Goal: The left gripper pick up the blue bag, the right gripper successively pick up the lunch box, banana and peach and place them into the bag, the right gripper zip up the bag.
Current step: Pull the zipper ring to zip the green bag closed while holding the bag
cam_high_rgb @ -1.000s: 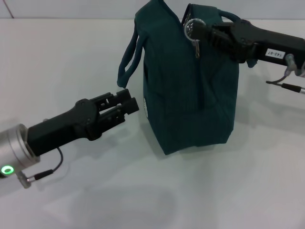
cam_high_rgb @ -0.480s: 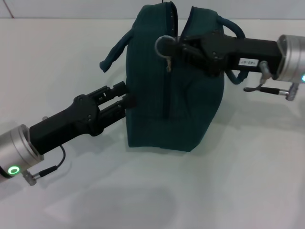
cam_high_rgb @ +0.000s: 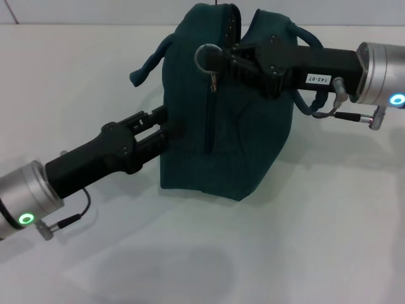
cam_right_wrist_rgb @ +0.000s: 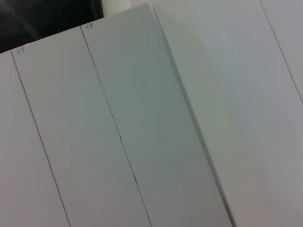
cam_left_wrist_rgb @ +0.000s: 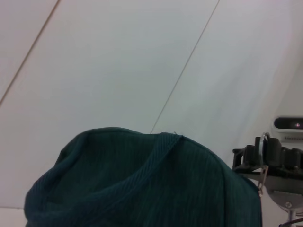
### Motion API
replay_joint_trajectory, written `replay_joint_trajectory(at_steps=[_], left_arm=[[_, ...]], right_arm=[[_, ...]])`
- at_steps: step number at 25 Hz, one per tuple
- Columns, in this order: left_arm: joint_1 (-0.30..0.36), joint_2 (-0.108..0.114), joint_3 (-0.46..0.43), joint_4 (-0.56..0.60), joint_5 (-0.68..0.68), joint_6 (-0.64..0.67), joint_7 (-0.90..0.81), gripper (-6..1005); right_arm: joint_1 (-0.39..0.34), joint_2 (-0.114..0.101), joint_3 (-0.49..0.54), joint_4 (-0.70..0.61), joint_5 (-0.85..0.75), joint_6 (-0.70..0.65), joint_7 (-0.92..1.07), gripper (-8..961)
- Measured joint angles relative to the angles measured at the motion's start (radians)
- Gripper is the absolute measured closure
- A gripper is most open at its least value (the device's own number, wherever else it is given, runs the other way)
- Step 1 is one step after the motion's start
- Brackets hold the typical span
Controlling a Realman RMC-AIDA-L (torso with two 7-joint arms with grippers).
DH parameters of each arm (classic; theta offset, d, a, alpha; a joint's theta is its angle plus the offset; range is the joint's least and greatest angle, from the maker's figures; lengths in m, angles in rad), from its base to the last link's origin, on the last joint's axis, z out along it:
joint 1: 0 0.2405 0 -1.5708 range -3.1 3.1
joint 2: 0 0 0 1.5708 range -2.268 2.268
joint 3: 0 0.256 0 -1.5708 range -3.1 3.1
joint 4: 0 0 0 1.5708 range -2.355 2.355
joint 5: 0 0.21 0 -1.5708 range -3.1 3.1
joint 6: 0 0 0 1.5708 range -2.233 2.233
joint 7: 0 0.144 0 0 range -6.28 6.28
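Zipping the bag: last step under way

The left gripper presses against the side of the blue bag, which stands on the white table; its jaws are partly open. The right gripper is closed on the ring pull at the bag's top. No lunch box or fruit shows outside, so packing looks done; the zip is still open above the ring.

White table; blue bag standing upright on it.
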State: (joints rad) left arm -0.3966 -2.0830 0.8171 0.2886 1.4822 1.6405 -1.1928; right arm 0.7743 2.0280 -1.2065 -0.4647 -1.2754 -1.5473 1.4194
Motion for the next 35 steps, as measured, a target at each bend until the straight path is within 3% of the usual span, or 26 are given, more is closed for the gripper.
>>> replay_joint_trajectory(at_steps=[6, 17, 22, 35], left_arm=[[-0.012, -0.005, 0.003, -0.012, -0.001, -0.012, 0.025, 484], [-0.061, -0.008, 0.002, -0.100, -0.005, -0.018, 0.129, 869], [-0.062, -0.009, 0.005, -0.127, -0.006, -0.034, 0.170, 912], [-0.062, -0.011, 0.028, -0.138, 0.030, -0.038, 0.266, 924]], right_arm=[[-0.011, 0.000, -0.001, 0.015, 0.001, 0.002, -0.003, 946], [-0.056, 0.000, 0.006, 0.020, 0.035, 0.006, -0.004, 946], [-0.080, 0.000, 0.006, 0.044, 0.147, 0.017, -0.005, 946], [-0.081, -0.001, 0.005, 0.095, 0.238, 0.121, -0.004, 946]])
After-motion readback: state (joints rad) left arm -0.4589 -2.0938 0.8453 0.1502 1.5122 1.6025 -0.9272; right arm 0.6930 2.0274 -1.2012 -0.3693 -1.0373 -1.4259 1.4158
